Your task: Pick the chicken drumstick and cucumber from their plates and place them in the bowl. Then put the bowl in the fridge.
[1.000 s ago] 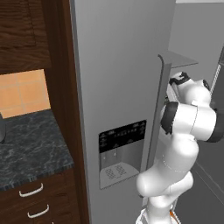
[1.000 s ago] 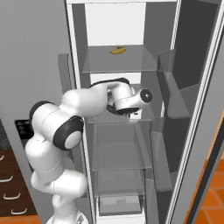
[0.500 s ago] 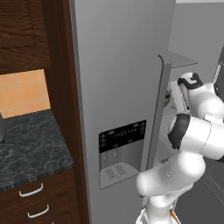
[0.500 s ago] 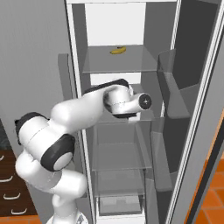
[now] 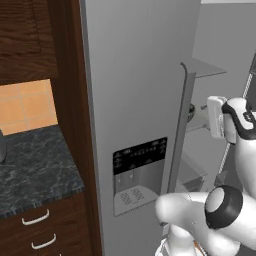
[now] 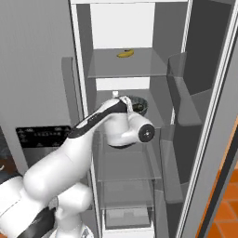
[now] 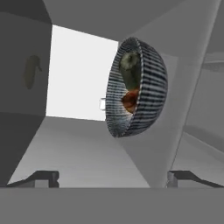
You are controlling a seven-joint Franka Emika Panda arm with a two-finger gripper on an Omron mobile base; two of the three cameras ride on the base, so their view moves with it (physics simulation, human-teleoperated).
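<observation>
The fridge (image 6: 139, 60) stands open, its smooth silver-grey door (image 5: 135, 100) carrying a black dispenser panel (image 5: 140, 157) with a pale recessed tray beneath. Inside, flat grey shelves run between matte grey walls against a bright white back panel. The bowl (image 6: 138, 105), a deep round vessel of dark grey-blue with fine pale ribbing, sits on the second shelf from the top (image 6: 155, 116), partly hidden in the right base view by the white arm's wrist. In the hand view the bowl (image 7: 146, 87) appears rolled sideways with the camera, its ribbed wall curving round an open mouth; within it lie the cucumber (image 7: 130, 68), a dull dark green stub, and below it the chicken drumstick (image 7: 129, 99), a reddish-brown lump whose bone end cannot be made out. The gripper (image 7: 113, 177) shows two small dark tips set well apart, clear of the bowl and clamped on nothing. A small curved yellow fruit, probably a banana (image 6: 125, 53), lies on the top shelf (image 6: 125, 67); a dim greenish smudge on the left wall in the hand view may be the same fruit. Left of the fridge, dark wood cabinets (image 5: 30, 40) frame a speckled dark stone counter (image 5: 35, 175) with orange tiling behind it.
</observation>
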